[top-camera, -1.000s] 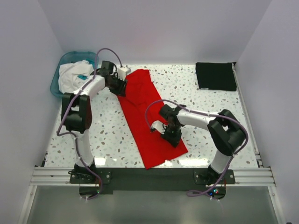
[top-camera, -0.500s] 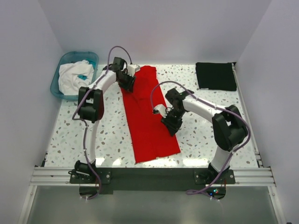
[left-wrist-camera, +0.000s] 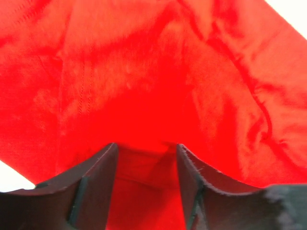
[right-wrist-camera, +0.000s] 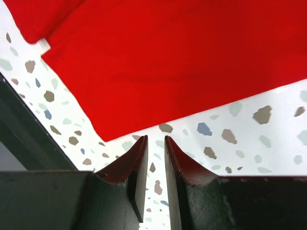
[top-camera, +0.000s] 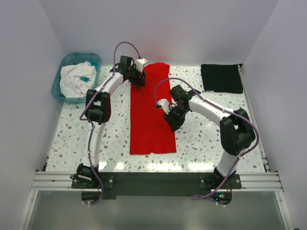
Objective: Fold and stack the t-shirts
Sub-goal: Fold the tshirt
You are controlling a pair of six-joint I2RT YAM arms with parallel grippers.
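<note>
Speckled table [top-camera: 206, 132], white walls on three sides.

Red shirt [top-camera: 151, 120]: long narrow strip, laid flat down the middle of the table from the far edge toward the near edge. Sides look folded in and the near end is squared off. Some wrinkles at the far end in the left wrist view [left-wrist-camera: 144, 72].

Teal basin [top-camera: 56, 87] in the far left corner, well apart from the red shirt. Crumpled white cloth [top-camera: 76, 79] inside it.

Black shirt [top-camera: 221, 78]: flat folded rectangle in the far right corner, apart from the red shirt, nothing on top.

Left gripper [top-camera: 140, 80] at the far left corner of the red shirt. In its wrist view the gripper [left-wrist-camera: 146, 149] sits low over the cloth. Fingers [left-wrist-camera: 91, 179] are spread, red fabric fills the gap, no pinch visible, so released.

Right gripper [top-camera: 172, 120] at the right edge of the red shirt, about mid-length. Wrist view: gripper [right-wrist-camera: 154, 143] over bare table just beside the shirt edge, not on the cloth. Fingers [right-wrist-camera: 187, 167] nearly together with a thin slit between them, table showing through, grasping nothing.
</note>
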